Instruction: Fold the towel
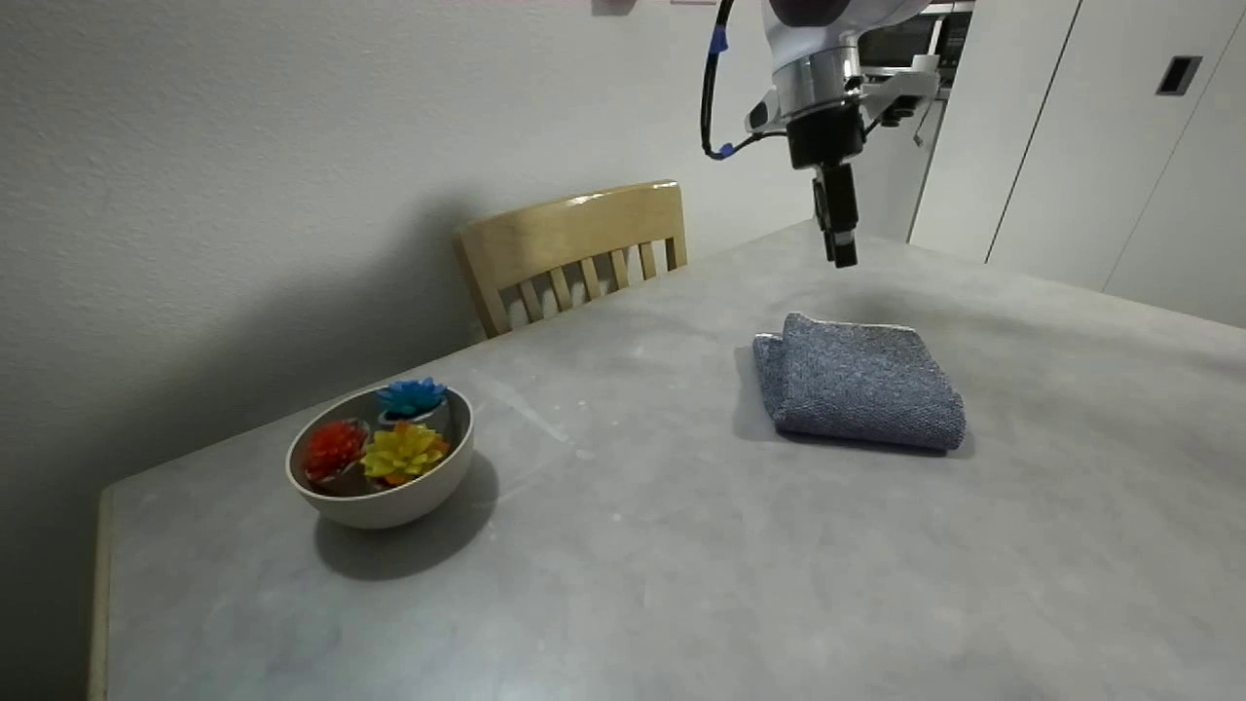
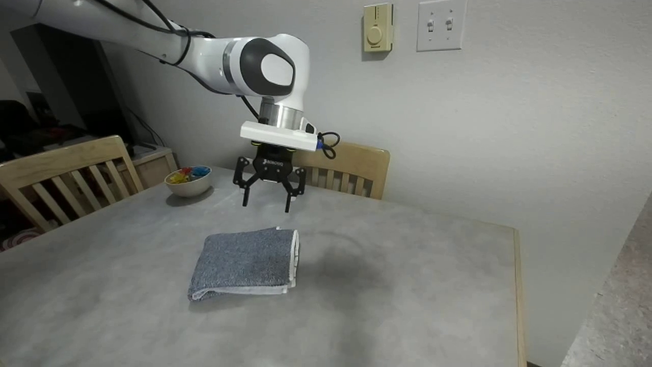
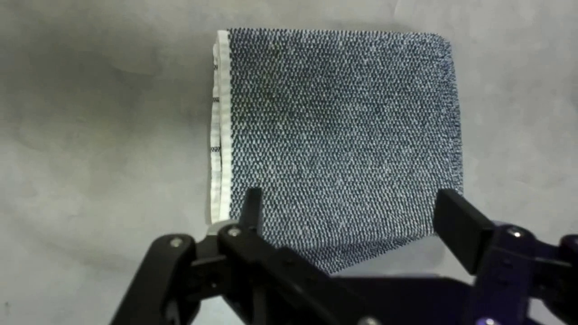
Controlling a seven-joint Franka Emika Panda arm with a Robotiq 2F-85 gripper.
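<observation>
A blue-grey towel with white edges lies folded into a compact, nearly square stack on the table. It shows in both exterior views (image 1: 866,385) (image 2: 247,260) and fills the middle of the wrist view (image 3: 338,122). White hem layers show along its left side in the wrist view, and a lower layer sticks out slantwise at its bottom edge. My black gripper (image 2: 266,208) is open and empty, pointing down above the table and apart from the towel. In the wrist view the open gripper (image 3: 349,191) has its fingers over the towel's lower part, hiding its lower left corner.
A pale bowl (image 1: 389,506) with red, blue and yellow artificial succulents stands on the grey table (image 1: 623,584). A wooden chair (image 1: 574,229) stands at the table edge by the wall. Another wooden chair (image 2: 71,153) stands at a different side.
</observation>
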